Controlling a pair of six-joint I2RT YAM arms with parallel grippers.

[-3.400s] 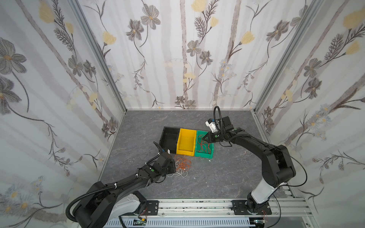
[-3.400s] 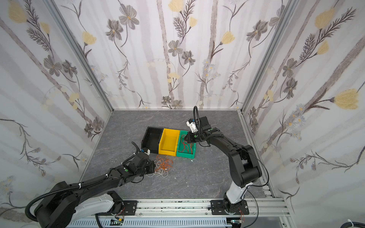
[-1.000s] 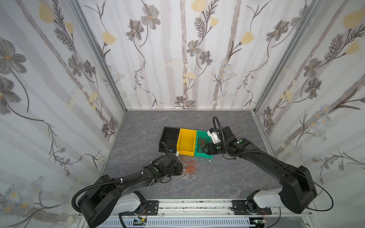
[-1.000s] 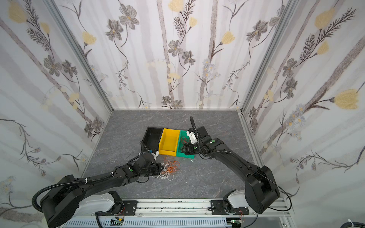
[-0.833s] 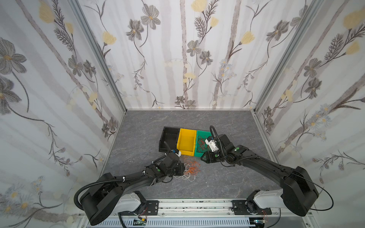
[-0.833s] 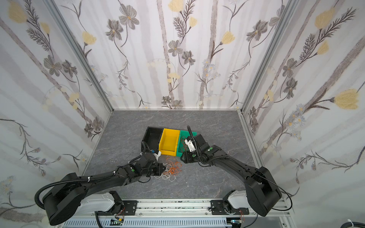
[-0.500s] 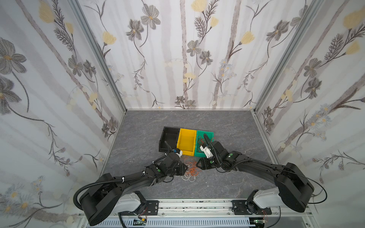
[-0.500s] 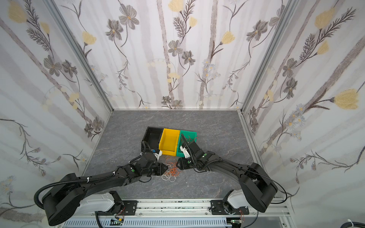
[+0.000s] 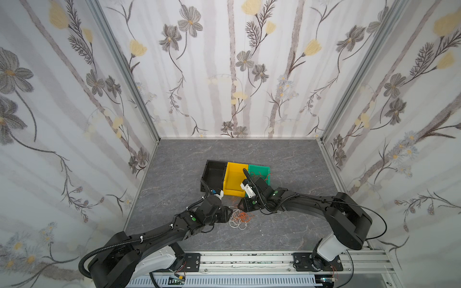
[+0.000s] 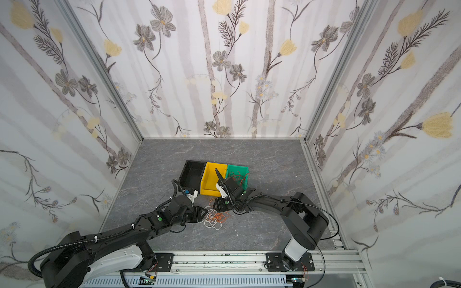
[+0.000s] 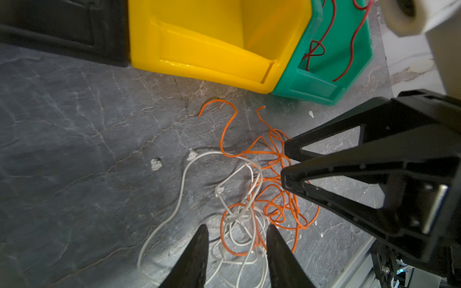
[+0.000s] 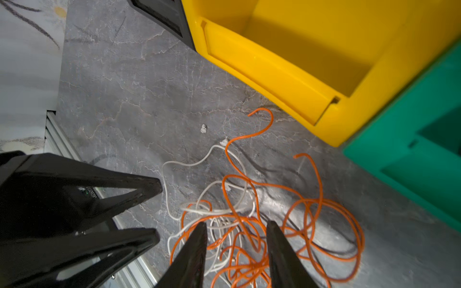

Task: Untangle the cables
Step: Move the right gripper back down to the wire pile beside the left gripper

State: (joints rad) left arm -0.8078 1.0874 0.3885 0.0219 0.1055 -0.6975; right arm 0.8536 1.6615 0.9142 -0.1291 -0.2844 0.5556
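Left gripper (image 11: 237,227) and right gripper (image 12: 237,223), jaws parted and empty, straddle the knotted orange cable (image 11: 275,207) and white cable (image 11: 181,187); next, each likely pinches one colour, then pulls apart.

Tiny white print on a left gripper (image 12: 158,211) jaw is unreadable

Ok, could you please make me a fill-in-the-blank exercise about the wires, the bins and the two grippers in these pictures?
1. The red wire lies in the ___ bin.
2. The middle bin of the three is ___.
3. The white wire and the orange wire lie tangled on the ___, outside the bins.
4. The left gripper and the right gripper are both ___, not shut.
Missing words: green, yellow, table, open.
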